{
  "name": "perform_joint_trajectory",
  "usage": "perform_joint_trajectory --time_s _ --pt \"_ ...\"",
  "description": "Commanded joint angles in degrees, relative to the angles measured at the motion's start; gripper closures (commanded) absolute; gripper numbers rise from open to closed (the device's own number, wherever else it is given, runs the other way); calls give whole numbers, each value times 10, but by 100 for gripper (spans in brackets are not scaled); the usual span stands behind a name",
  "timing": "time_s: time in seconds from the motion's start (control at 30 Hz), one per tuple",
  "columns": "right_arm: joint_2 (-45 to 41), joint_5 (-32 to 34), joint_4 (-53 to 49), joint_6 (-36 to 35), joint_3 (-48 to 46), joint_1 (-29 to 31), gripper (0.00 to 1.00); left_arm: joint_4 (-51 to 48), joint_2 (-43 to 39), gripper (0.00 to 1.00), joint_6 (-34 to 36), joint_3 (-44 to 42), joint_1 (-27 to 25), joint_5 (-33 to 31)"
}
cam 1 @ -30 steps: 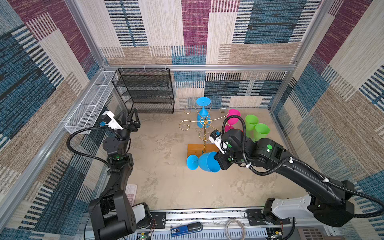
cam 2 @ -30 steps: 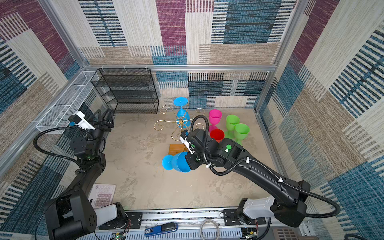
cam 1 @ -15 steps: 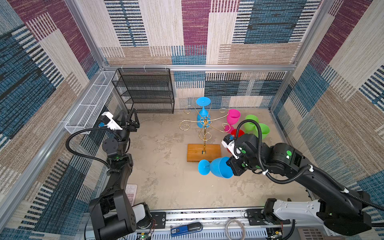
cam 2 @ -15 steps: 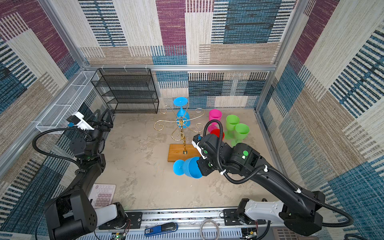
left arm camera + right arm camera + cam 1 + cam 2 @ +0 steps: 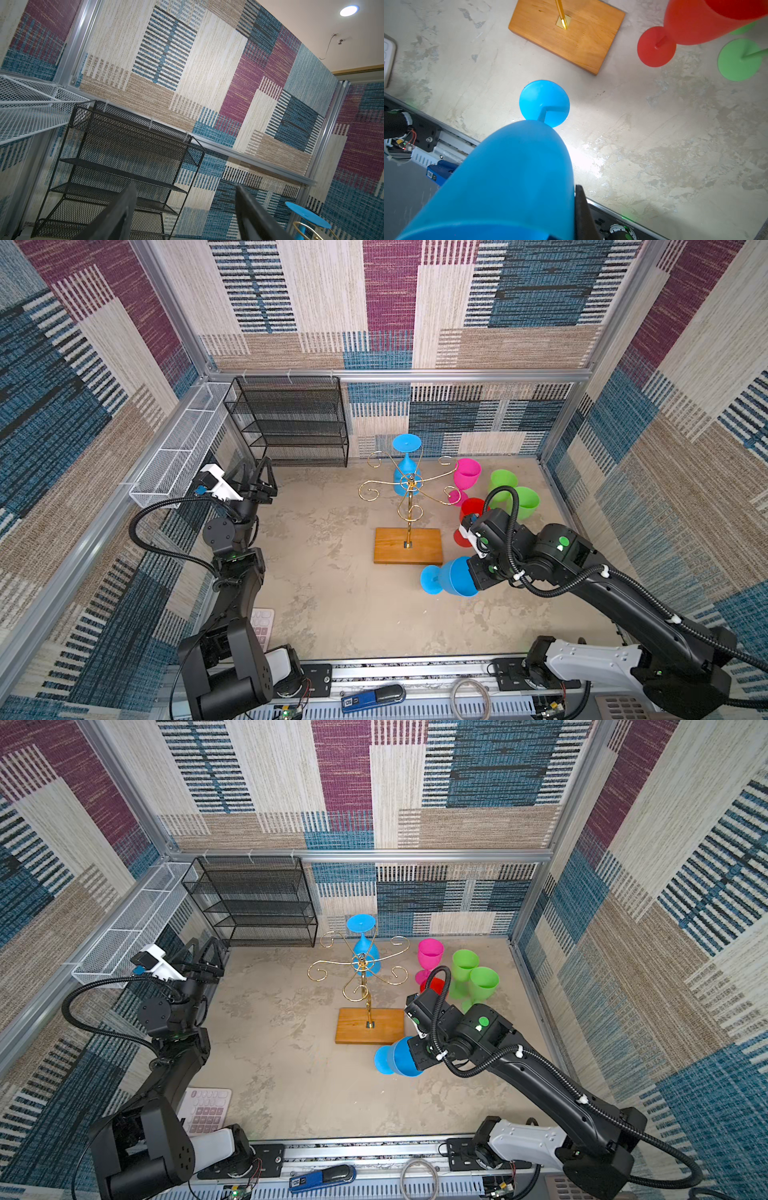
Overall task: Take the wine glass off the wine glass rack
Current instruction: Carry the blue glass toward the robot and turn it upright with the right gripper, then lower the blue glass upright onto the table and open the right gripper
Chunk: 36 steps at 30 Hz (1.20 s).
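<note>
Moved: blue wine glass (image 5: pixel 451 578) swings rightward with the right gripper (image 5: pixel 475 576), from the front left of the wooden base (image 5: pixel 407 545) to its front right corner.
Position: blue wine glass is off the rack (image 5: pixel 409 489), held mouth up and tilted, foot toward the left arm, just beside the base corner.
Right gripper: pinched tight on the bowl's wall.
Rack: second blue glass (image 5: pixel 406 466) hangs upside down at the back.
Beside rack: pink glass (image 5: pixel 466 477), red glass (image 5: pixel 467 516) and two green glasses (image 5: pixel 503 485) stand to the right.
Left gripper (image 5: pixel 254 477): fingers (image 5: pixel 122 214) spread, holding nothing, near the white basket (image 5: pixel 178 448).
</note>
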Motion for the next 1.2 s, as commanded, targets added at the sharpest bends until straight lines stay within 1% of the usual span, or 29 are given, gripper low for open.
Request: perform_joint_trajectory --time_s 0.0,0.37,0.93,1.17 --pt "19 8 2 -2 3 -11 100 28 3 23 -20 -1 2 6" --pt "75 15 -1 -45 -1 -49 100 34 3 24 -25 -3 11 19" --pt "144 30 2 -35 -17 -57 100 43 -4 25 -23 -7 17 41" --pt "152 32 2 -33 -25 -57 99 45 -7 25 -28 -9 19 47"
